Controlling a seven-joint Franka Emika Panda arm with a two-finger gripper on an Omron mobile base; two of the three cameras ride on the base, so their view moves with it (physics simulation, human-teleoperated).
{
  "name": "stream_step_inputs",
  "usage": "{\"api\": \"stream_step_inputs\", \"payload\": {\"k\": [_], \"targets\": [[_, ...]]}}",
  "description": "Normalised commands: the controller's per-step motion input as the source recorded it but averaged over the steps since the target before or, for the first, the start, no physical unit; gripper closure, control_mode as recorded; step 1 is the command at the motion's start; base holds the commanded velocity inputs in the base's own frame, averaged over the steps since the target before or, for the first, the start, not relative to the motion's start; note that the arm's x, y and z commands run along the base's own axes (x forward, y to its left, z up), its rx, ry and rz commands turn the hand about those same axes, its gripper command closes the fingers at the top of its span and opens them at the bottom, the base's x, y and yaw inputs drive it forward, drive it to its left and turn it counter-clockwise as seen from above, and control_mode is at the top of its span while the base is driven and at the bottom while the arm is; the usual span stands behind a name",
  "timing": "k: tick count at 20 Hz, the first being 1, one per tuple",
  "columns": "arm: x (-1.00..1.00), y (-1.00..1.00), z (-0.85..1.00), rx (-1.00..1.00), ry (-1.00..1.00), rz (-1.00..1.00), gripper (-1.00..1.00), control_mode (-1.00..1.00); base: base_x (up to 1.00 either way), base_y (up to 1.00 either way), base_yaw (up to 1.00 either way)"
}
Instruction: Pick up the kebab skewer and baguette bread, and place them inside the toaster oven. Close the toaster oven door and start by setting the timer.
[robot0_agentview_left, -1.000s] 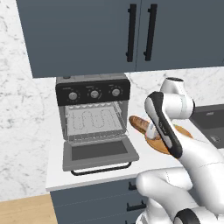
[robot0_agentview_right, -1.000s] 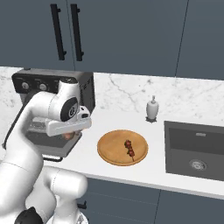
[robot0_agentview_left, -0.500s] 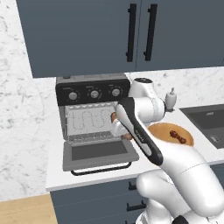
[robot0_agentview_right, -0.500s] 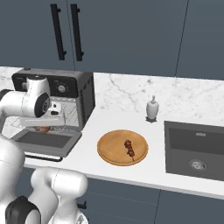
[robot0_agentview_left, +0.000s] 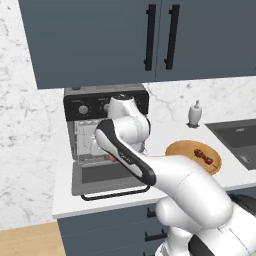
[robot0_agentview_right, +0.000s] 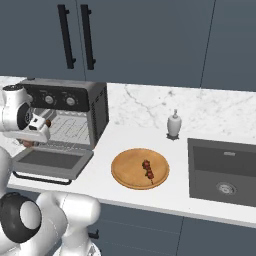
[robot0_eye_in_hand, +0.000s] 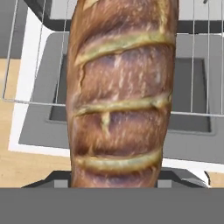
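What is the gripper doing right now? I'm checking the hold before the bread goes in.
Gripper: closed on the baguette bread, at the open toaster oven mouth.

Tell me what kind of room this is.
A kitchen, rendered rather than real: a white counter carries a toaster oven with its door dropped open, a sink is set into it, and dark cabinets hang above. A kebab skewer lies on a round wooden plate.
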Motion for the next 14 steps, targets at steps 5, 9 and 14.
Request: {"api": "stream_step_inputs", "payload": {"k": [5, 9, 14], "targets": [[0.19, 0.19, -0.17, -0.01, 0.06, -0.06, 1.0, -1.0, 0.0, 0.0, 0.0], [0.11, 0.13, -0.15, -0.03, 0.0, -0.07, 1.0, -1.0, 0.0, 0.0, 0.0], [0.2, 0.0, -0.2, 0.0, -0.02, -0.06, 1.0, -1.0, 0.0, 0.0, 0.0]]}}
